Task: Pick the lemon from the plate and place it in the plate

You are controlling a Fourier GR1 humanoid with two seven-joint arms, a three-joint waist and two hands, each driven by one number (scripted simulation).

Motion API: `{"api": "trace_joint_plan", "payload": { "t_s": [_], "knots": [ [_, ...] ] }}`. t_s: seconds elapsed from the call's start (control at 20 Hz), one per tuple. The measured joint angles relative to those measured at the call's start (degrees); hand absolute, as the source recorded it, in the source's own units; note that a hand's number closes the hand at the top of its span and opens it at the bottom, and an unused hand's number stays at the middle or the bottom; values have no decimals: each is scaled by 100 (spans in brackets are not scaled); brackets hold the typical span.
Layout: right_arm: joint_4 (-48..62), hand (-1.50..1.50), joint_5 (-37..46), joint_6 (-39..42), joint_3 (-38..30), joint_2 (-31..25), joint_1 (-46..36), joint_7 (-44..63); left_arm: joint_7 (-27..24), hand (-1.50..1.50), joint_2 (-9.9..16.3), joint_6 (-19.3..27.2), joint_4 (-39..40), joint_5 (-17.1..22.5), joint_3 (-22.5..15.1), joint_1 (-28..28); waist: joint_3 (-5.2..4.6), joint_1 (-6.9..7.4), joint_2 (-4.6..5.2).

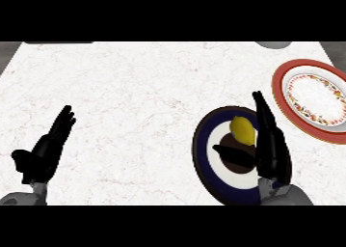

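White marbled stone fills my view, the bench (147,96) running wide under both arms. Farthest left, my left hand (44,152) rests near the lower edge, fingers straight and up, holding nothing; I leave it parked there.

Moving right, I come to the dark blue plate (204,159) with its white ring and dark centre. The lemon (242,130) lies on it, in the upper part of the white ring, just above the dark middle. My right hand (269,144) stands over this plate on the lemon's right side, fingers (262,108) stretched long and straight past the fruit, thumb (232,152) pushed out to the left just below it. So the fingers are wide: the lemon sits in the gap between thumb and fingers, and I cannot tell whether anything touches it yet. Nothing is curled round it.

Farthest right, near the bench's edge, waits the red-rimmed plate (281,91) with a patterned white centre, just beside the blue one and bare of fruit.

I judge I am at the grasp step, lemon not yet lifted. Next I need to close thumb and fingers round the fruit without nudging it, since it may roll on the smooth plate, then lift and carry it right to the red-rimmed plate.
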Motion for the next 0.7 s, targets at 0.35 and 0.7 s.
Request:
{"api": "trace_joint_plan", "payload": {
  "t_s": [0.35, 0.7],
  "knots": [
    [-741, -150, 416, 1829, 200, -497, -7, 1854, 87, 0, -85, 44, -56, -96, -22, -44, 5, 30, 16],
    [-1207, -150, 371, 3049, 42, -428, -173, 2994, 35, 0, -117, -184, 51, -132, 148, -105, 15, 73, 35]
  ]
}}
